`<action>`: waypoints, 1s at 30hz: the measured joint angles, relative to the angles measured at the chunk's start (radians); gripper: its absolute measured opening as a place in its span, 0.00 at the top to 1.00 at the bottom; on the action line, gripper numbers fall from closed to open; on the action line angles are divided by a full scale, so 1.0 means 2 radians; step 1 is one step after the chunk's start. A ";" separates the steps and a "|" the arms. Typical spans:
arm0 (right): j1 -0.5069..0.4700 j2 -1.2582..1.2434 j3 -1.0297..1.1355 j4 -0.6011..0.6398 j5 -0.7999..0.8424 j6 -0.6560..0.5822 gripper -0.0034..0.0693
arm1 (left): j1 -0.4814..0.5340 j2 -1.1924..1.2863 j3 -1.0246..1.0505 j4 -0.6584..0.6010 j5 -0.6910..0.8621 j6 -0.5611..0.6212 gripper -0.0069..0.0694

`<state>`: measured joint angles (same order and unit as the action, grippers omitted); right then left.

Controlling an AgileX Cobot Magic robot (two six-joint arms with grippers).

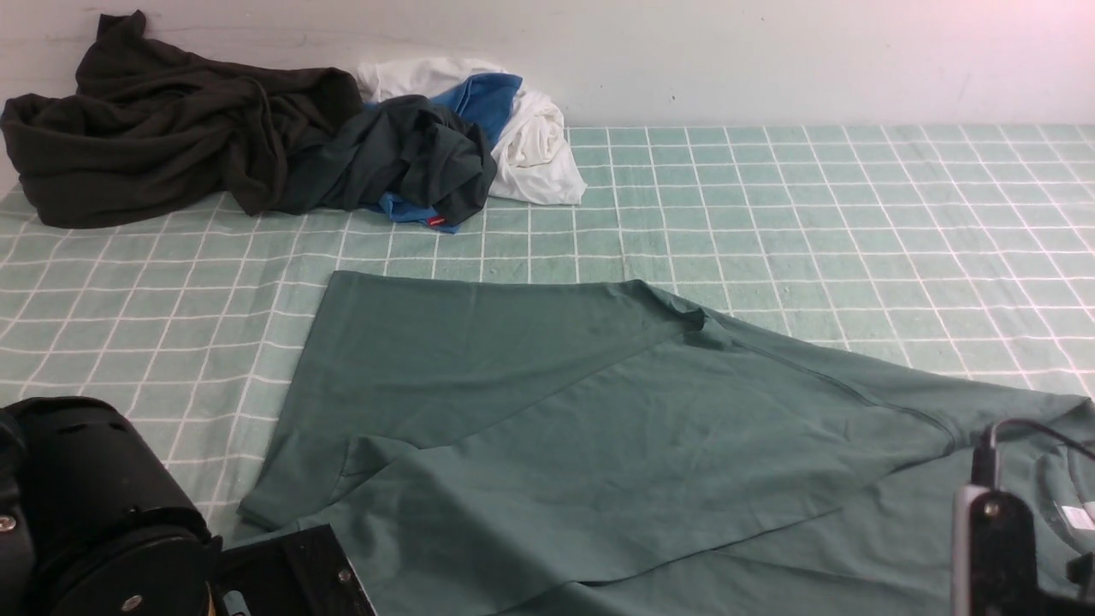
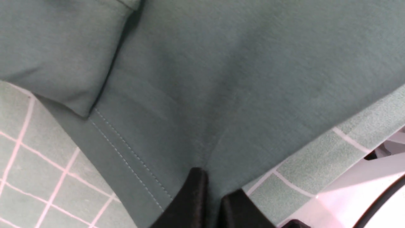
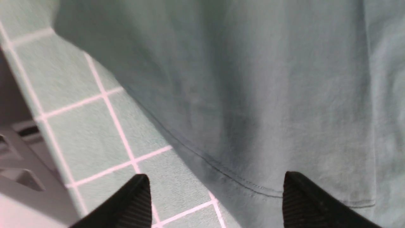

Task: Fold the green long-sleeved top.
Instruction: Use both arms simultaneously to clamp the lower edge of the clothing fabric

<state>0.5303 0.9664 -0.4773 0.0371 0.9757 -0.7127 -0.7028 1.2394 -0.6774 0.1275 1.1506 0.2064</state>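
Observation:
The green long-sleeved top [image 1: 599, 428] lies spread on the checked cloth, one part folded diagonally over the body, with a white neck label at the far right. In the left wrist view my left gripper [image 2: 215, 186] is shut on the top [image 2: 237, 79] near its stitched hem, and a crease rises from between the fingers. My right gripper [image 3: 215, 179] stands open just above the top [image 3: 269, 95]. One finger is over the checked cloth and the other over the fabric by a seam. In the front view only the arm bodies show, at the bottom corners.
A heap of clothes sits at the back left: a black-brown garment [image 1: 154, 128], a darker green one [image 1: 411, 154], a blue one [image 1: 483, 94] and a white one [image 1: 535, 145]. The green checked cloth [image 1: 813, 197] covers the table. Its near edge [image 3: 19, 142] is close to both grippers.

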 joint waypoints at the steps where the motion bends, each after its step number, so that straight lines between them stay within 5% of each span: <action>1: 0.000 0.000 0.021 -0.008 -0.026 -0.008 0.23 | 0.002 0.000 0.000 -0.002 -0.001 0.002 0.90; 15: 0.000 0.060 0.096 -0.086 -0.157 -0.019 0.24 | 0.003 0.000 0.000 -0.011 -0.027 0.005 0.90; 30: 0.000 0.065 0.096 -0.092 -0.181 -0.010 0.50 | 0.003 0.000 0.000 -0.012 -0.032 0.005 0.90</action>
<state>0.5303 1.0973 -0.2863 -0.1476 0.6139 -0.7318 -0.6976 1.2393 -0.6774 0.1039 1.0857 0.2168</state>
